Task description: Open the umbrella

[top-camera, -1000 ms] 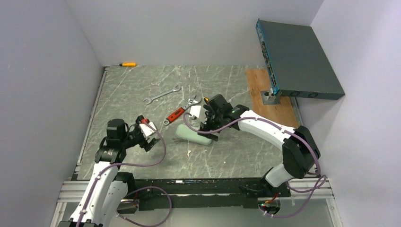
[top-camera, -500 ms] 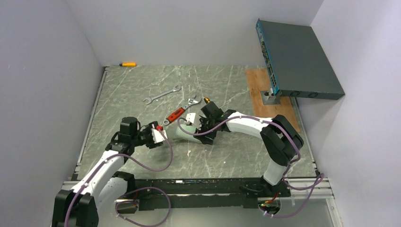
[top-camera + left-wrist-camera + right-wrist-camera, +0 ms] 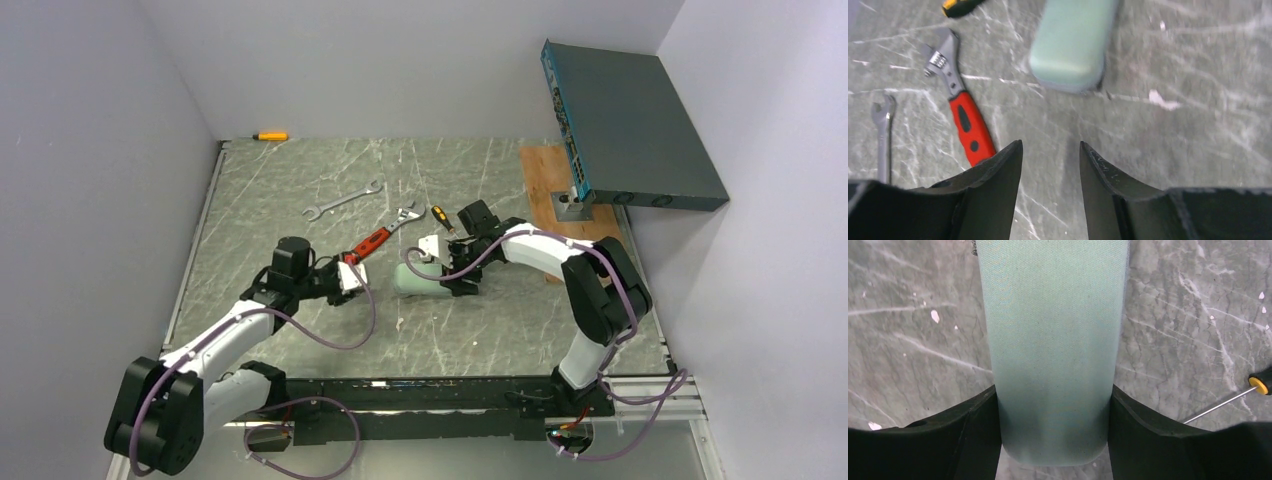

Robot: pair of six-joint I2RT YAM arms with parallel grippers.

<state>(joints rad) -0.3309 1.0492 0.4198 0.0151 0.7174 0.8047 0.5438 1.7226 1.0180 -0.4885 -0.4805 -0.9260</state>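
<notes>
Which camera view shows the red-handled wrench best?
The left wrist view: the red-handled wrench lies close, head and handle both clear. The top external view shows it only small. The right wrist view does not show it.

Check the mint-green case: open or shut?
Shut. The mint-green case lies flat on the table, one smooth closed shell, no gap showing; right end effector clamps its end.

The left arm [image 3: 228,327] stretches from the lower left of the frame toward the centre, held low. Its left end effector [image 3: 356,281] points right, fingers [image 3: 998,170] parted with a narrow gap between them. The right arm [image 3: 540,250] rises at the lower right, folds at its elbow and reaches left to centre frame. The right end effector [image 3: 452,283] has both fingers [image 3: 973,420] pressed against the sides of a mint-green case [image 3: 1050,340].
</notes>
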